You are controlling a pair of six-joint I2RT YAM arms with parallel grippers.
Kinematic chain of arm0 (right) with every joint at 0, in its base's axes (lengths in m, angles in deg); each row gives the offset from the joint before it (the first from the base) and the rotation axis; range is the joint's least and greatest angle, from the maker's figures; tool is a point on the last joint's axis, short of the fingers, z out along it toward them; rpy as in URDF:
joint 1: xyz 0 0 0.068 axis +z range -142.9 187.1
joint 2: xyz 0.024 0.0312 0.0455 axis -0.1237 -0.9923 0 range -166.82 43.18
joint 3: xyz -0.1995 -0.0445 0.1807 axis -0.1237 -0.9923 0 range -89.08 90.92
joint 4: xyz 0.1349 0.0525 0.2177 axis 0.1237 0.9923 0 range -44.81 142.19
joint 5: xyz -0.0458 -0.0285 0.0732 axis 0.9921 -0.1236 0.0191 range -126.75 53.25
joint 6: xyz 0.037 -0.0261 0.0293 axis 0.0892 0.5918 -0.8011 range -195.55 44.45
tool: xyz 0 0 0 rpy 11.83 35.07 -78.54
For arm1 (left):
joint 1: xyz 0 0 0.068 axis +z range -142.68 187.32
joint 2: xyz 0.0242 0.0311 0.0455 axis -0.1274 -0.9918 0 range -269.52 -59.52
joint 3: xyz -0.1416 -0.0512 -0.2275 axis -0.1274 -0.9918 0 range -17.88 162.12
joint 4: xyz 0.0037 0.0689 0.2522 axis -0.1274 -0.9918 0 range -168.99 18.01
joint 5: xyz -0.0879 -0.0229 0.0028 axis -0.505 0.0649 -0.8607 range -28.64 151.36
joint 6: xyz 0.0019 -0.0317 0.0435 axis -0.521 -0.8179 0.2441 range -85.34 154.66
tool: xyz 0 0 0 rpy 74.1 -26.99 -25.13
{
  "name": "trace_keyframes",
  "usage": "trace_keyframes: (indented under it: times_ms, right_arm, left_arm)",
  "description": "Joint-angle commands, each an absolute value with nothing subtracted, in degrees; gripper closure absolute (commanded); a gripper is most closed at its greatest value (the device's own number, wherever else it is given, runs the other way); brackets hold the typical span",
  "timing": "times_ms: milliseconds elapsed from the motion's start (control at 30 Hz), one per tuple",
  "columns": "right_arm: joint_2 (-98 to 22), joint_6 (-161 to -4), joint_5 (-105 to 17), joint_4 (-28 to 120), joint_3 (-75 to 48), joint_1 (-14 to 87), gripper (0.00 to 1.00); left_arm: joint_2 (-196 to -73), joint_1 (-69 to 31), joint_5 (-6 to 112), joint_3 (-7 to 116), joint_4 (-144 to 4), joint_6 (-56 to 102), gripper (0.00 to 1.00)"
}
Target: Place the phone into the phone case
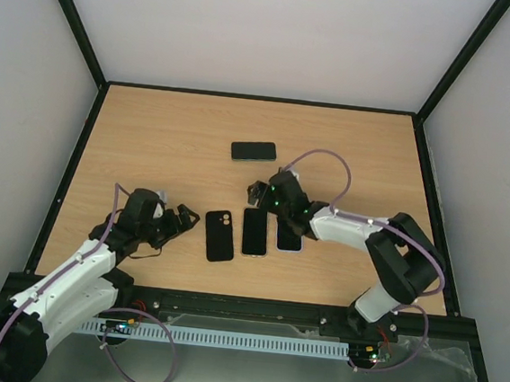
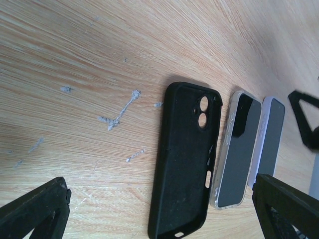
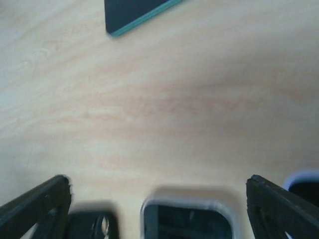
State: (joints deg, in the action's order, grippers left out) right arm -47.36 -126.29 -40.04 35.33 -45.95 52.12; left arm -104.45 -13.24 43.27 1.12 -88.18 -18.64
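Note:
An empty black phone case (image 1: 220, 235) lies inside-up, with its camera hole at the far end (image 2: 187, 159). Right of it lies a dark-screened phone (image 1: 255, 232) with a clear rim (image 2: 239, 149). A lilac-rimmed phone (image 1: 288, 238) lies further right (image 2: 271, 137). My left gripper (image 1: 179, 223) stands open just left of the black case, its fingers (image 2: 35, 214) low over the wood with nothing between them. My right gripper (image 1: 267, 198) is open above the far end of the clear-rimmed phone (image 3: 187, 221), holding nothing. The black case's corner (image 3: 94, 224) shows at its left.
A teal-edged phone (image 1: 253, 150) lies alone further back, and appears in the right wrist view (image 3: 134, 12). White scuff marks (image 2: 119, 112) dot the wood left of the black case. A black frame (image 1: 76, 174) borders the table.

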Motion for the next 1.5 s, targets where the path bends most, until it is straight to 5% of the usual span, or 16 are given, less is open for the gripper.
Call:
trace_keyframes:
  times_ms: [0,500,933,1467]
  right_arm:
    - [-51.8,-118.6,-41.4,36.3,-40.1,45.7,0.04]
    - [-77.0,-107.8,-57.1,38.6,-12.4,29.2,0.01]
    - [-97.1,-102.8,-69.2,48.8,15.3,27.5,0.04]
    - [-95.6,-95.1,-73.1,59.1,13.6,29.1,0.07]
  left_arm:
    - [-104.1,-12.9,43.7,3.5,-90.9,-16.5,0.01]
    - [-103.2,-12.8,42.8,3.1,-89.6,-15.7,0.01]
    - [-103.4,-12.7,43.3,4.1,-90.5,-15.0,0.01]
    - [-102.6,-12.7,43.6,5.0,-91.3,-14.5,0.00]
